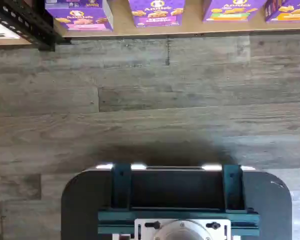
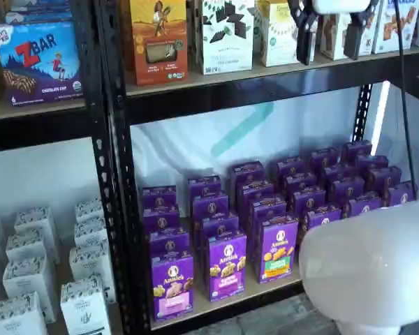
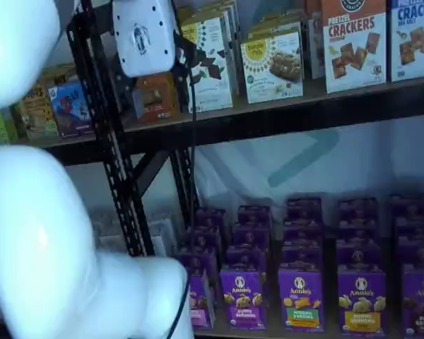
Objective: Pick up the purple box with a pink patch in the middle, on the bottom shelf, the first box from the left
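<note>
Fingers (image 2: 332, 35) spread wide, empty, hanging before the upper shelf, purple box (image 2: 172, 284) far below them to the left, front corner of bottom shelf (image 2: 227, 301), clear space between

Evenly lit, soft focus, glare on mount.

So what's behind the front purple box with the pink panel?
Behind the purple box, more purple Annie's cartons line up toward the back of the bottom shelf. Their lower fronts are covered, so their panel colours can't be seen.
</note>
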